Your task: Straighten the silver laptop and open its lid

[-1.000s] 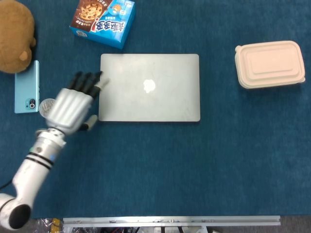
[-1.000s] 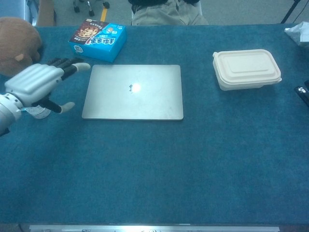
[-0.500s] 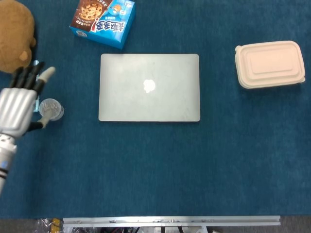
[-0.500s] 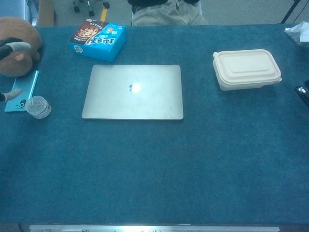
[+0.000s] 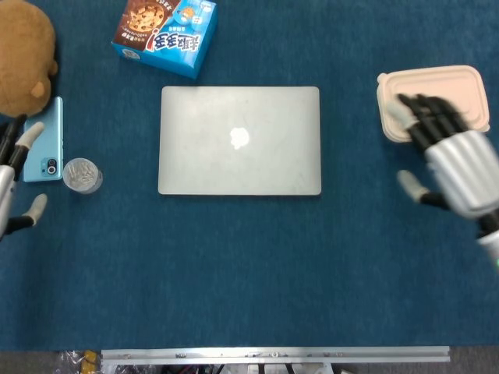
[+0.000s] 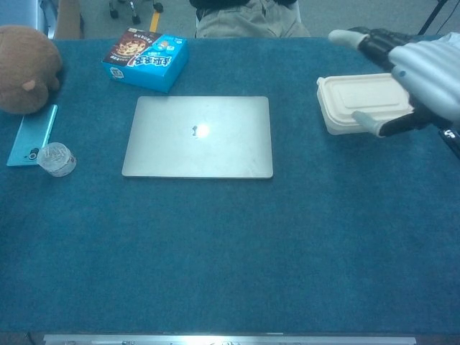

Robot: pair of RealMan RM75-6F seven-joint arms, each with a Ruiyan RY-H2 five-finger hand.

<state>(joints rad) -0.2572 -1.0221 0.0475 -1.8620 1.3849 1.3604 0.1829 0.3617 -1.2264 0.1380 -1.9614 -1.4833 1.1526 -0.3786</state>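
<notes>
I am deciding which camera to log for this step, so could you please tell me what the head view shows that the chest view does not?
Only the head view shows the left robot hand, at the far left edge near the blue phone, fingers apart and holding nothing. Only the chest view shows a seated person beyond the table's far edge and a dark object at the right edge. Both show the closed silver laptop, the right robot hand open by the beige lidded container, the cookie box, the plush toy and the small clear cup.

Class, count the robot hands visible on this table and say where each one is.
2. The left hand sits at the table's left edge beside the blue phone; the right hand hovers over the cream container on the right.
</notes>
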